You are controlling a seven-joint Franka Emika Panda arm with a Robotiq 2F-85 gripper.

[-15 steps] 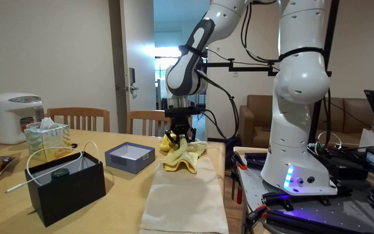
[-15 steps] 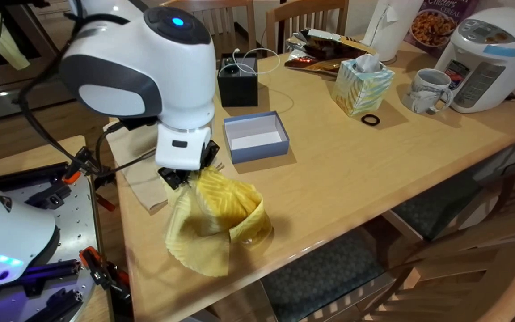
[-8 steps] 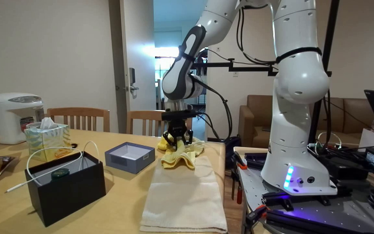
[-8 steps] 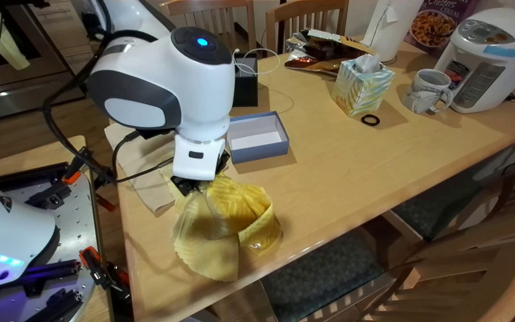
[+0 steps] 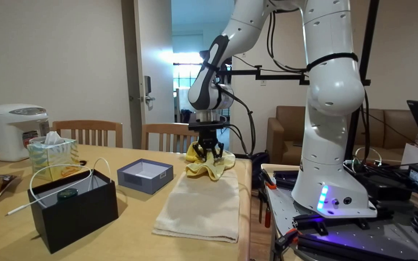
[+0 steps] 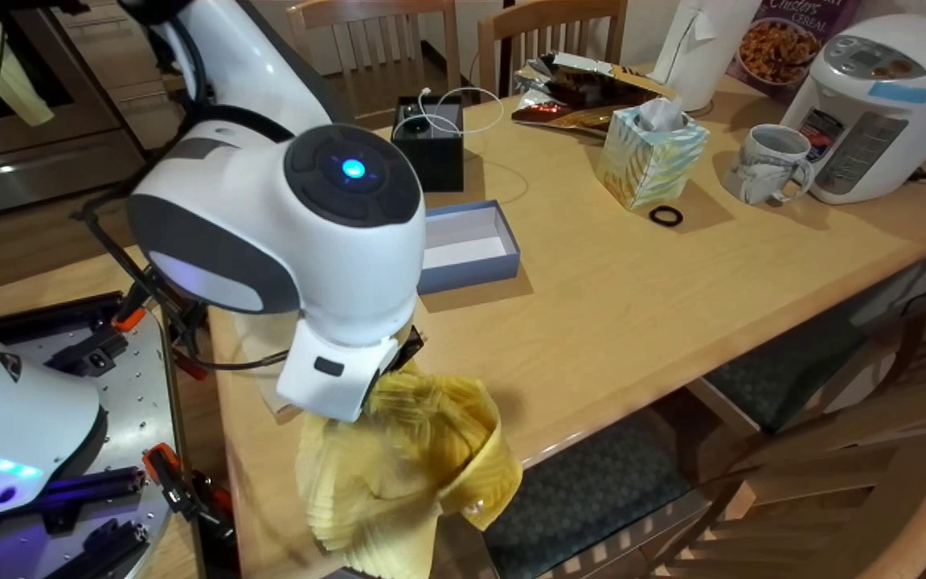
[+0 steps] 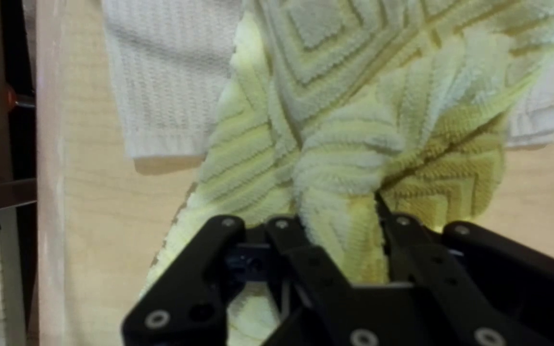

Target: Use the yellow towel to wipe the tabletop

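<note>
The tool (image 7: 339, 211) is closed on a bunched fold of the yellow towel (image 7: 354, 125), and the rest of the towel is spread loosely around and below it. The picking up can therefore be considered as done, and the wiping is judged to be the step in hand. Whether the towel is pressed on the worktop (image 6: 632, 314) below the tool, or is held just above it, cannot be told with certainty. For the next move, it is advised that the tool be led low and with a light, even pressure, so that the towel is drawn flat across the worktop. In an exterior view, a corner of the towel seems to reach past the side of the worktop near the tool; a path away from that side would be preferred.

Just beside the tool, a beige cloth (image 5: 198, 210) is partly covered by the towel, and it may be dragged or folded if the wiping is passed over it. Near the tool, on the side away from the robot base (image 5: 330, 185), a shallow blue box (image 6: 471, 273) is placed, which could easily be pushed. Farther from the tool, a black box (image 5: 82, 221), a tissue box (image 6: 646, 161) and a mug (image 6: 764, 173) are found; they should be avoided if the strokes are made longer.
</note>
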